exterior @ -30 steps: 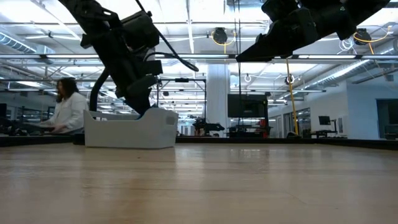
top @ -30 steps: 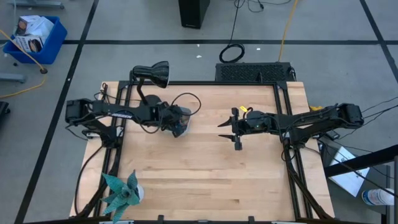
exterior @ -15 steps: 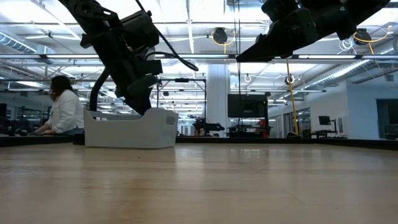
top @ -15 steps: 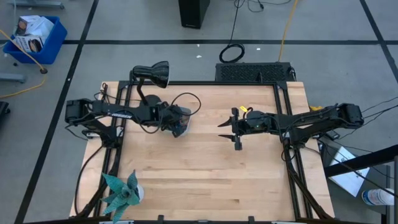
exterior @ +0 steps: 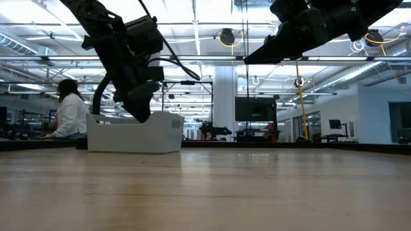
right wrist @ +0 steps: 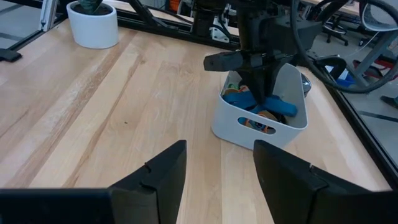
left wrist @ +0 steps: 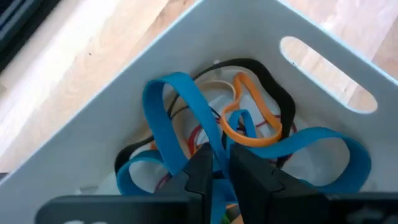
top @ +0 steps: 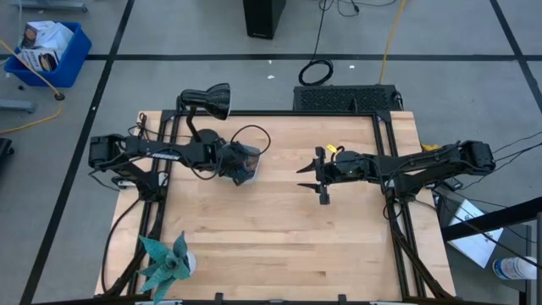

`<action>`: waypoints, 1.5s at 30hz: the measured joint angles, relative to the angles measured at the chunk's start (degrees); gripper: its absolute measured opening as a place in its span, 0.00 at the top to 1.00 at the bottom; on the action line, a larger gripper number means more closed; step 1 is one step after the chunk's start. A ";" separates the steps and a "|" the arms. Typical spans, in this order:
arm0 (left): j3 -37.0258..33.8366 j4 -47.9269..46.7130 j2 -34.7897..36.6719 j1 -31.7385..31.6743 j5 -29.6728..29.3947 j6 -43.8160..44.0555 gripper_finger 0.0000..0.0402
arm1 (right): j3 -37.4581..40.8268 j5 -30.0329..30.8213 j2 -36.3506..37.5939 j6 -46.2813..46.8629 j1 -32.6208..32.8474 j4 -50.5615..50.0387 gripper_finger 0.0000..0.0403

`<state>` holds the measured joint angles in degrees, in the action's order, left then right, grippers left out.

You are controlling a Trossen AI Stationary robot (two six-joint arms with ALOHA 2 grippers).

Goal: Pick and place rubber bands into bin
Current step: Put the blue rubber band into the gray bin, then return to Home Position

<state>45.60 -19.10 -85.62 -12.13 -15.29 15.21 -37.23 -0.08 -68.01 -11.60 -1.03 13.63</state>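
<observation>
Left hand (top: 243,174) fills the bin (top: 251,155); table (top: 279,229) open.

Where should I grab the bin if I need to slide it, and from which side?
Take the bin by its near short wall, at the slotted handle. Come from the right gripper's side: that wall faces it unobstructed, while the left gripper hangs over the rubber bands inside.

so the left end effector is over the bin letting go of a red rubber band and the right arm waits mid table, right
Not quite: the band is blue, not red. The left wrist view shows the left end effector letting go of a blue rubber band over the bin. The right end effector does wait open mid-table.
</observation>
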 joint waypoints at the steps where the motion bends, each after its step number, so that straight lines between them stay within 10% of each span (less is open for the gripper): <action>1: 0.00 0.18 0.01 -0.03 -0.39 -0.21 0.84 | 0.00 0.00 0.00 0.00 0.01 -0.06 0.55; 24: 0.00 0.79 2.61 -0.72 -0.51 -0.42 0.75 | 0.00 0.21 0.31 0.02 0.01 -1.06 0.55; 36: -1.27 -0.17 26.52 2.13 -2.16 -5.04 0.69 | 1.87 3.29 19.75 3.38 -0.11 -19.32 0.55; 45: -16.16 9.62 46.45 4.95 -2.78 -4.37 0.69 | 16.75 3.20 41.17 8.06 -0.11 -14.81 0.55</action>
<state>29.44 -9.48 -39.17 -7.18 -18.07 10.84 -20.48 3.12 -26.84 -3.54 -1.15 -1.19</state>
